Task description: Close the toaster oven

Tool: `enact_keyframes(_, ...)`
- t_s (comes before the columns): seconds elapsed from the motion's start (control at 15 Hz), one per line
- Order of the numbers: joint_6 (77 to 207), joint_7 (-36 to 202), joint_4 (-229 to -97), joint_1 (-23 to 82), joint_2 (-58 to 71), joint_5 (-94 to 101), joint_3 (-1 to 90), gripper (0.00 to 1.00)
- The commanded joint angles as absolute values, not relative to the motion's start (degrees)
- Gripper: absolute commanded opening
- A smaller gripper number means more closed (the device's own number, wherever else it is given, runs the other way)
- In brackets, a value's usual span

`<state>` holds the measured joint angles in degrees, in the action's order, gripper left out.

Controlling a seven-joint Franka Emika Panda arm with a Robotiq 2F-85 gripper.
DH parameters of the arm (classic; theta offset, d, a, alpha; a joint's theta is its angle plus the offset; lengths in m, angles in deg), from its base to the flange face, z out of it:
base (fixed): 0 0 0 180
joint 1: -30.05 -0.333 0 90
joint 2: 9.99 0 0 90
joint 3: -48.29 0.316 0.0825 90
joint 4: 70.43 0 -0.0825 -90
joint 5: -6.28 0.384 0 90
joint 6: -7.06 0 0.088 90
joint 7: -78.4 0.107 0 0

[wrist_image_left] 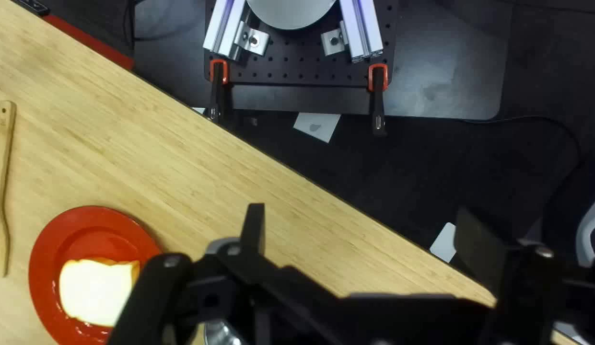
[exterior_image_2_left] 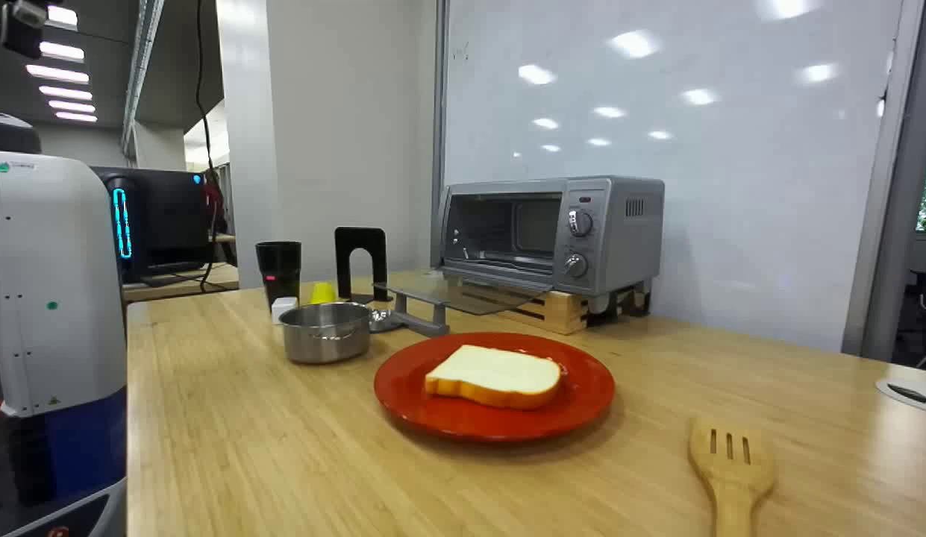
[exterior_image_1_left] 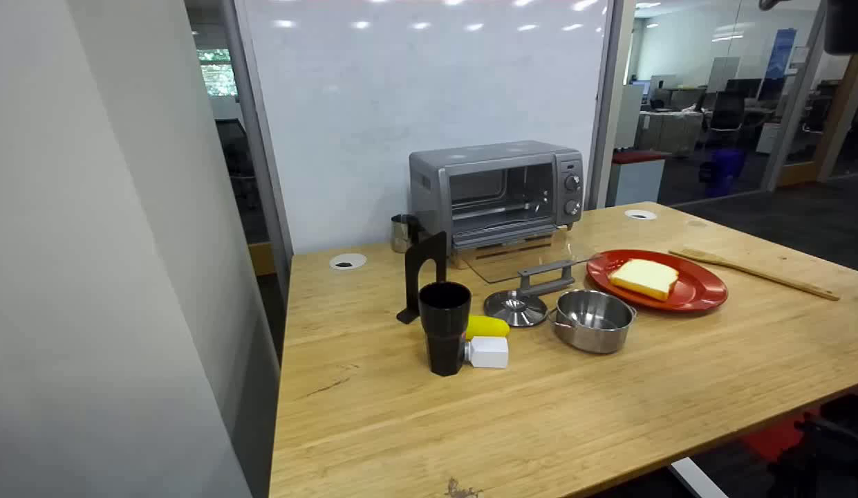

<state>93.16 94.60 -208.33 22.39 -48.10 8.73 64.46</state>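
Note:
The silver-grey toaster oven (exterior_image_1_left: 498, 155) stands at the back of the table against the whiteboard, and also shows in an exterior view (exterior_image_2_left: 619, 231). Its glass door (exterior_image_1_left: 515, 259) is open, folded down and out to the front, and the dark inside shows. The grey door handle (exterior_image_2_left: 421, 317) is at the door's outer edge, low over the table. My gripper (wrist_image_left: 364, 227) is open in the wrist view, its fingers wide apart with nothing between them. It is high over the table's front edge, away from the oven. The oven is out of the wrist view.
Near the door handle are a metal lid (exterior_image_1_left: 516, 308), a steel pot (exterior_image_1_left: 594, 321) and a red plate (exterior_image_1_left: 709, 290) with bread (exterior_image_1_left: 644, 278). A black cup (exterior_image_1_left: 445, 332), black bookend (exterior_image_1_left: 409, 277), yellow object (exterior_image_1_left: 487, 326) and white bottle (exterior_image_1_left: 489, 352) stand left of them. A wooden spatula (exterior_image_2_left: 731, 462) lies beyond the plate.

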Motion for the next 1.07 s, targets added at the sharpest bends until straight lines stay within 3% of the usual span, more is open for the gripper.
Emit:
enact_keyframes(0.0,93.08,94.79,-208.24,22.03,-47.99,8.59,64.19,1.0)
enact_keyframes(0.6,93.09,94.8,-208.24,22.03,-47.99,8.58,64.19,1.0)
enact_keyframes(1.0,102.82,88.89,-214.75,22.88,-45.01,4.99,60.65,1.0)
